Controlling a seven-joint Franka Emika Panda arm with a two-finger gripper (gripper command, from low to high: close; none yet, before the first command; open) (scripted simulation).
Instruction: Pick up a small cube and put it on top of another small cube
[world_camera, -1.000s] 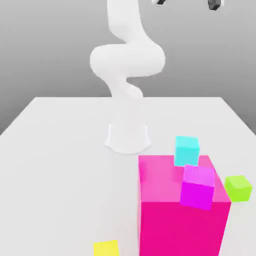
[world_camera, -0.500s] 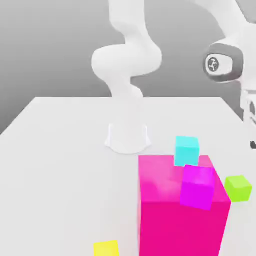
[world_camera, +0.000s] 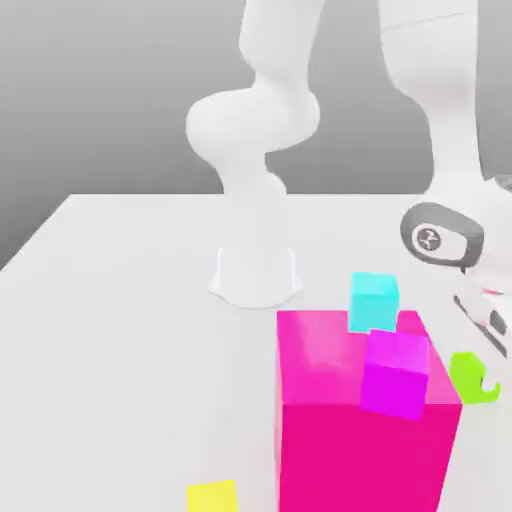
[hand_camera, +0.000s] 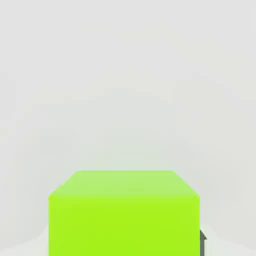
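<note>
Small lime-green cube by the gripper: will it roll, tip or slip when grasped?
The small lime-green cube looks rigid, with flat faces and crisp edges, so it is unlikely to roll. It sits flat on the white table, so tipping seems unlikely. Its smooth faces may slip under a light grip.

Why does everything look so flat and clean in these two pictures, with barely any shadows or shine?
These are simulator renders. In the exterior view the light is soft and even: the white table carries almost no cast shadows, and the big pink block shows only a faint pale sheen on top. In the hand view the green cube is evenly lit, its top paler than its front, with no glare.
</note>
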